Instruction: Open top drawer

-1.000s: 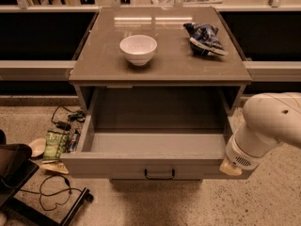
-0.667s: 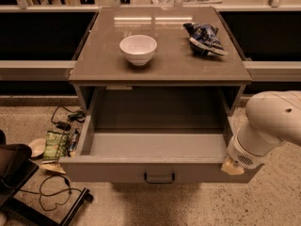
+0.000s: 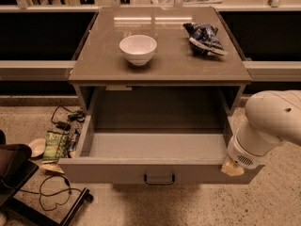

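The top drawer [image 3: 157,147] of the grey cabinet stands pulled far out toward me. Its deep grey inside shows nothing in it. Its flat front [image 3: 113,172] carries a small black bar handle [image 3: 160,179] at the centre. My gripper [image 3: 233,167] is at the drawer's right front corner, touching or very close to the front edge. It is mostly hidden by my white arm [image 3: 268,124], which reaches in from the right. The two shallower drawers are out of view.
A white bowl [image 3: 138,48] and a blue snack bag [image 3: 204,37] lie on the cabinet top [image 3: 160,60]. On the floor at the left are a green packet [image 3: 55,144], cables [image 3: 51,189] and a black chair base [image 3: 14,173].
The drawer has slid a little further out toward me. My arm and gripper have barely moved.
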Robot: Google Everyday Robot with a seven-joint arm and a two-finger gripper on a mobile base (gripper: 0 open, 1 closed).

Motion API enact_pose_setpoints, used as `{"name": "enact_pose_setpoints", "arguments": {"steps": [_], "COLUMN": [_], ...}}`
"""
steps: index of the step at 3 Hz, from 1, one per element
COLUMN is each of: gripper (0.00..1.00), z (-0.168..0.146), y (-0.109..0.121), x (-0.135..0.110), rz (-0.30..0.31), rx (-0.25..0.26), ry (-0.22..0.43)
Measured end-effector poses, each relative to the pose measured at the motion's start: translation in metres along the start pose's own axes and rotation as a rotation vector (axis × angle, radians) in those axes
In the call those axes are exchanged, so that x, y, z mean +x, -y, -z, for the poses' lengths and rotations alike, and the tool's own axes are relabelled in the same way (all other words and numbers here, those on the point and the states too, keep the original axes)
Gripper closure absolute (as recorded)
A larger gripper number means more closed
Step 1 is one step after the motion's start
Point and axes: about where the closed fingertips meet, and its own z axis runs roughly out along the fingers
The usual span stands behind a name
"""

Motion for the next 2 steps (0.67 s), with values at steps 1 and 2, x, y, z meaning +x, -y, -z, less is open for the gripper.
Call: {"name": "enact_pose_setpoints", "arguments": {"steps": [1, 2], "gripper": [0.81, 0.58], "z": [0.0003, 0.0007], "y": [-0.0005, -0.0011], "x": [0.0001, 0.0003], "rz": [0.001, 0.002], "rx": [0.001, 0.001], "ry": [-0.001, -0.002]}}
